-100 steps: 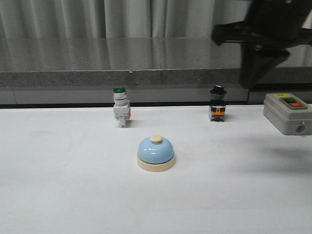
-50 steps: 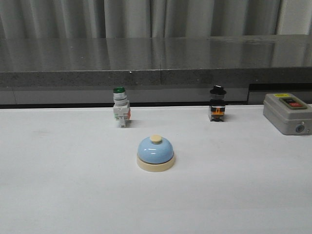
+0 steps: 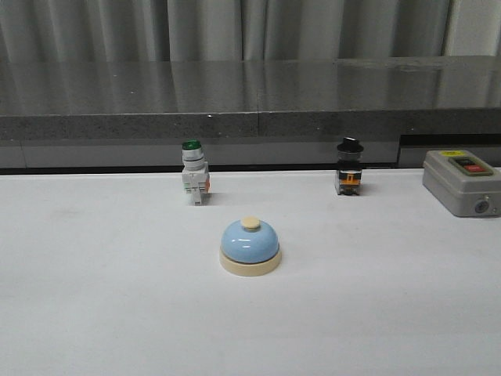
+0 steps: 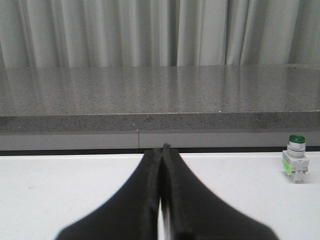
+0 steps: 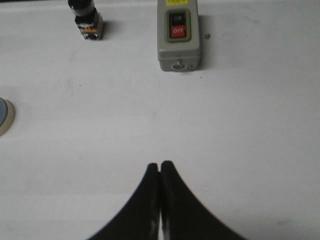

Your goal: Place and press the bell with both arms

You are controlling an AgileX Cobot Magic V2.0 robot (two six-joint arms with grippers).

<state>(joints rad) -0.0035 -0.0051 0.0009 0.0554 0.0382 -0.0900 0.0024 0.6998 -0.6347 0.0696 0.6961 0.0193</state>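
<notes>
The light-blue bell [image 3: 250, 246] with its cream base and button stands upright in the middle of the white table; a sliver of its rim [image 5: 5, 117] shows at the edge of the right wrist view. Neither arm appears in the front view. My left gripper [image 4: 162, 149] is shut with nothing in it, well above the table and facing the grey ledge. My right gripper [image 5: 160, 165] is shut and empty too, above bare table, well apart from the bell.
A green-capped white push-button switch [image 3: 193, 173] [image 4: 296, 159] stands behind the bell to the left. A black-knobbed switch [image 3: 348, 168] [image 5: 86, 17] stands back right. A grey box with red and black buttons [image 3: 461, 182] [image 5: 178, 35] sits at the far right. A grey stone ledge [image 3: 250, 102] runs behind the table.
Earlier a dark gripper hung at the top right of the front view; it has left that view. The bell and the switches have not moved.
</notes>
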